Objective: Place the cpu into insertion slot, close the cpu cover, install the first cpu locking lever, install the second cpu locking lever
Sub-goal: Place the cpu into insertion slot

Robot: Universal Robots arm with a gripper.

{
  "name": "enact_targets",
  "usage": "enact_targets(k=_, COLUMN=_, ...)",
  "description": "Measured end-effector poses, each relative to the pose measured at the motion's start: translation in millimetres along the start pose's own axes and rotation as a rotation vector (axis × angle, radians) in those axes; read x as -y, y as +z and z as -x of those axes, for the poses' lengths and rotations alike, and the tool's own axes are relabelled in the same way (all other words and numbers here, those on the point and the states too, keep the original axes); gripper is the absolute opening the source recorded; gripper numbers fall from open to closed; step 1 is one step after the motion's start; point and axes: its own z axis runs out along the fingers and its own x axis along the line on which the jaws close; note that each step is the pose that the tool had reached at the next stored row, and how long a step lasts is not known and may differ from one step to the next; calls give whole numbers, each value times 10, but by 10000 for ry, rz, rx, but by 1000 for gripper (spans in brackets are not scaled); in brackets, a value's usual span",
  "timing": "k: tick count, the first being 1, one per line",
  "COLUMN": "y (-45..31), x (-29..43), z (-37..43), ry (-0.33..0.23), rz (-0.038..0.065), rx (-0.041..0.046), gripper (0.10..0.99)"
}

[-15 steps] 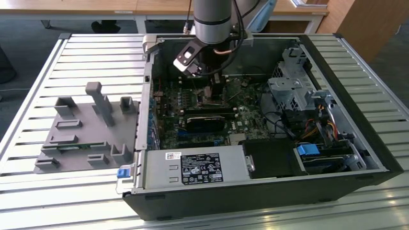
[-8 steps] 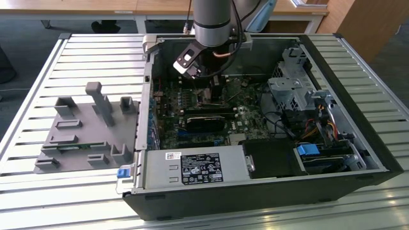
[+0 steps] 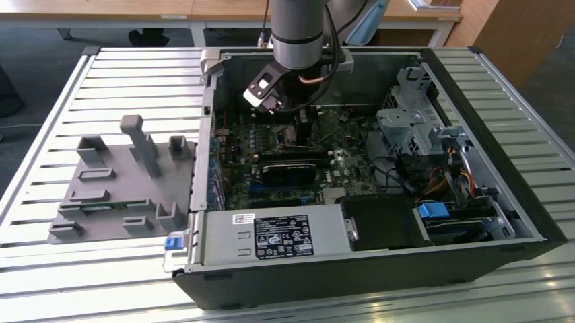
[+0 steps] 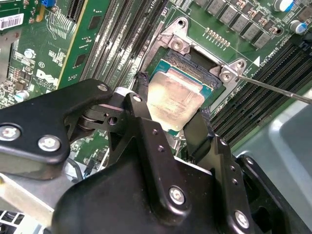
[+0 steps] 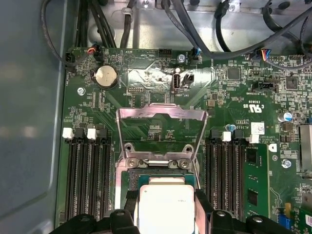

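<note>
One arm (image 3: pixel 297 27) on my feed stands nearly upright and reaches down into the open computer case (image 3: pixel 359 276), with its wrist low over the green motherboard (image 5: pixel 146 73) near the middle of the board. The gripper (image 4: pixel 173 97) points down at the insertion slot (image 4: pixel 195 62). Its jaws are drawn in on the cpu (image 5: pixel 166 202), and I see a black finger (image 4: pixel 142 97) pressed against each of two opposite edges. The cpu's silvery top faces up, and it sits over the slot within the silver rim. I cannot tell whether it is fully seated or just above the contacts.

The cpu cover (image 5: pixel 161 112) is swung up and back on its hinge, leaving the slot uncovered, and it stands just beyond the cpu in the first wrist view. A thin metal lever (image 4: pixel 273 88) runs out from one corner of the rim, close to a finger but apart from it. Long black memory slots (image 5: pixel 87 180) flank the slot on both sides, just beside the fingers, so room there is tight. In the exterior view the power supply box (image 3: pixel 269 235) lies well apart from the gripper
</note>
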Motion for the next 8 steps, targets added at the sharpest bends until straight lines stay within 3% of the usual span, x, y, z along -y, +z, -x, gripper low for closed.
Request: enact_targets(k=8, y=23, x=12, z=-6, ry=38, rz=-1, rx=4, gripper=541)
